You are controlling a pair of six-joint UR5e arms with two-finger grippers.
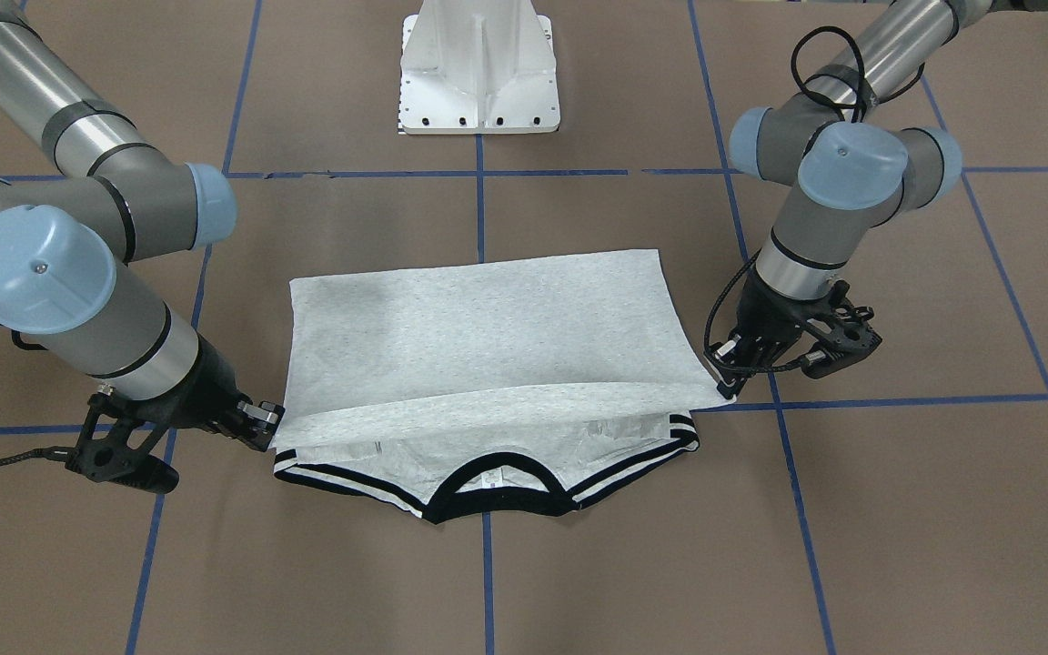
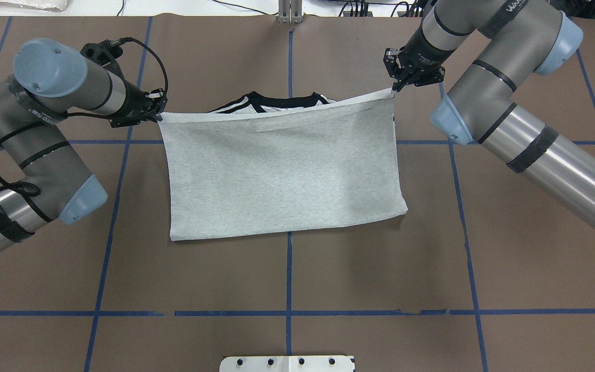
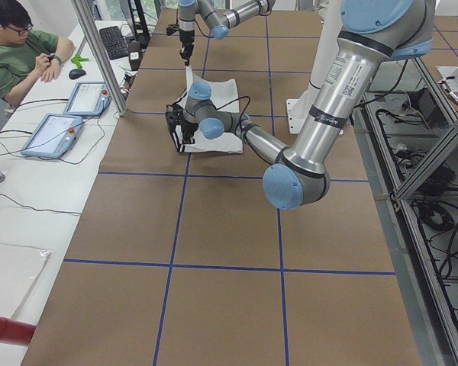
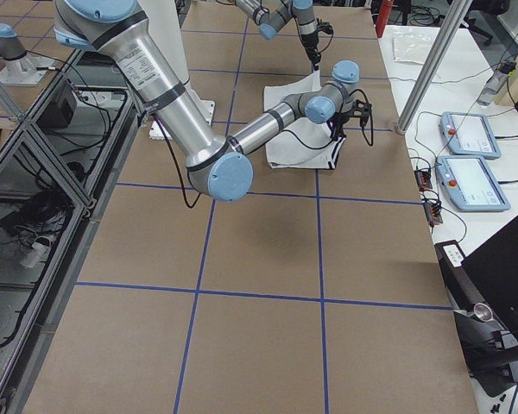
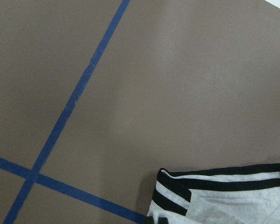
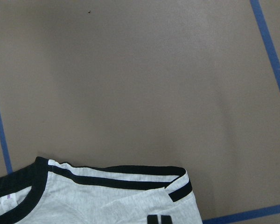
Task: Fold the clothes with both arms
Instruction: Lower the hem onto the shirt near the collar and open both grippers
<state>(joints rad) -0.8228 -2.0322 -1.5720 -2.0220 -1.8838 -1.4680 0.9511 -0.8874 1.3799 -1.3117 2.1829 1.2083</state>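
The light grey T-shirt lies in the middle of the brown table, its lower half folded up over the body. My left gripper is shut on one corner of the hem. My right gripper is shut on the other corner. They hold the hem edge stretched just above the black-trimmed collar and the striped shoulders. The front-facing view shows the left gripper and right gripper low over the table. Striped shoulder cloth shows in the left wrist view, and the collar in the right wrist view.
The white pedestal base stands at the robot's edge of the table. Blue tape lines cross the brown surface. Beyond the far edge, a seated person and tablets are at a white desk.
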